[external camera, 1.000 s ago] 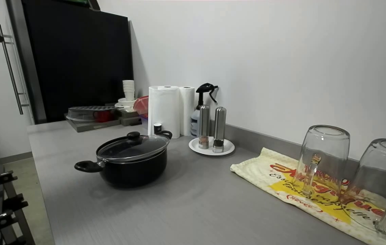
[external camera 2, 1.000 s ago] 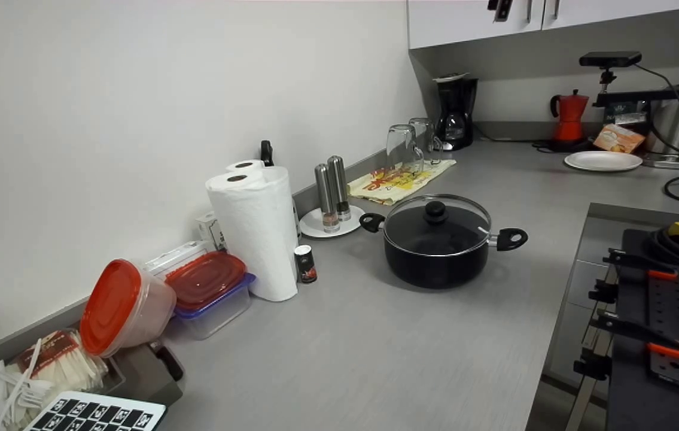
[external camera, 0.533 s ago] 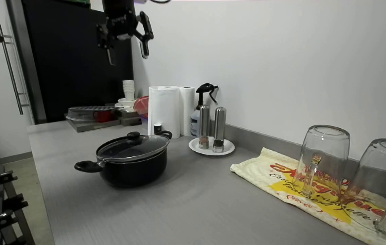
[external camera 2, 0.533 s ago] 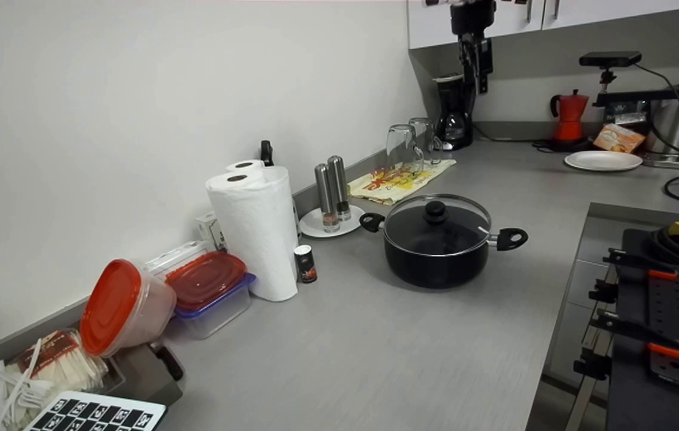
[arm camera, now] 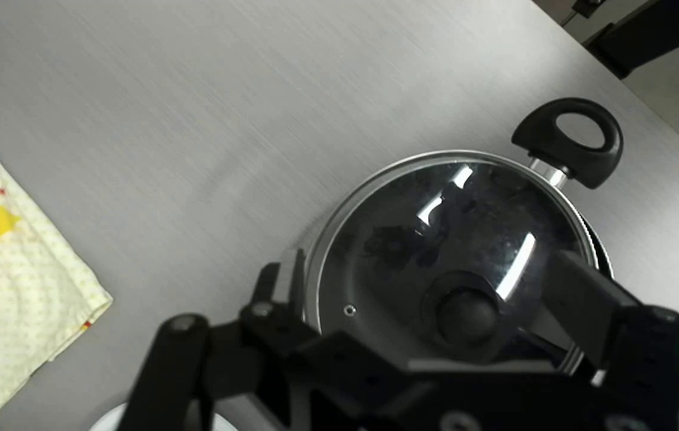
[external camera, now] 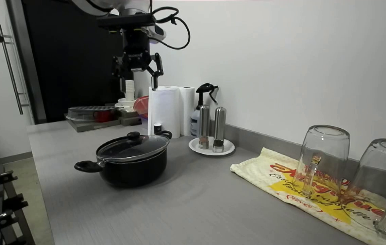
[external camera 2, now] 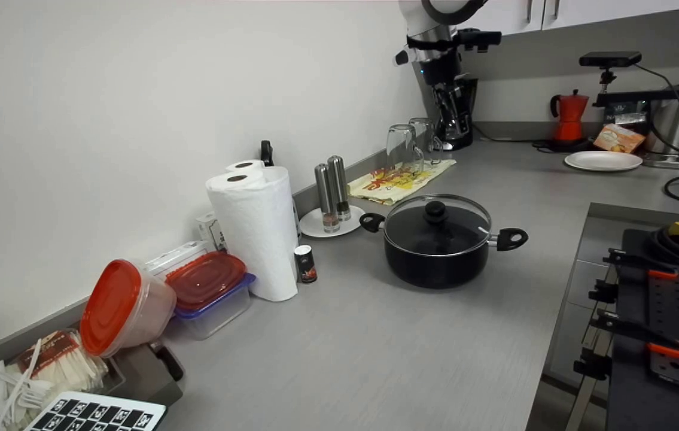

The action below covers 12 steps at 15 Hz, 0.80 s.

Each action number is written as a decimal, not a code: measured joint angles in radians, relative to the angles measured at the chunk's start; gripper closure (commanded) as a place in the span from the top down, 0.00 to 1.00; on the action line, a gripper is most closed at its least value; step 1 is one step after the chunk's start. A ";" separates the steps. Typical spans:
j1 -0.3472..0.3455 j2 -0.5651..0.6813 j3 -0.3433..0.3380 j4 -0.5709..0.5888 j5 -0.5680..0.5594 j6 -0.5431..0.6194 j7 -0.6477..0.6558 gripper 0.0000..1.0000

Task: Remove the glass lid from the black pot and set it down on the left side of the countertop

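while red and black lettering runs over the cloth (external camera: 271,170), only scraps read in the wrist view: "ess" in black script and "rev" in red; in an exterior view the glasses (external camera: 325,146) stand on part of it. labels on the sprayer (external camera: 195,122) and the jar (external camera 2: 305,266) are too small to make out. the lid (arm camera: 453,245) is on the pot (external camera 2: 435,272), knob (external camera 2: 435,211) up. it is round, so the pot's handles (external camera 2: 502,240) give the long axis: that line runs across the counter (external camera 2: 375,347), one handle towards the front edge (external camera: 40,177), the other towards the wall (external camera 2: 166,108). in the wrist view the lid's vent (arm camera: 349,310) lies left of the knob, and a thin dark crescent of the pot shows past the lid at right. the gripper (external camera: 138,84) hangs pointing down, higher than the lid and well apart from it, its fingers (arm camera: 581,299) spread wide; in the wrist view they stand on either side of the knob. a strip of counter lies between the handle and the edge; a broad stretch runs from the pot to the tubs (external camera 2: 213,299), another to the cloth.
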 measured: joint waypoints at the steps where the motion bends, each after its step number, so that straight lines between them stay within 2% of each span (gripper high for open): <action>1: 0.000 0.009 0.013 0.016 0.018 -0.004 -0.004 1.00; 5: 0.001 0.066 0.058 0.071 0.076 -0.016 -0.005 1.00; 12: 0.015 0.251 0.124 0.156 0.081 -0.025 0.001 1.00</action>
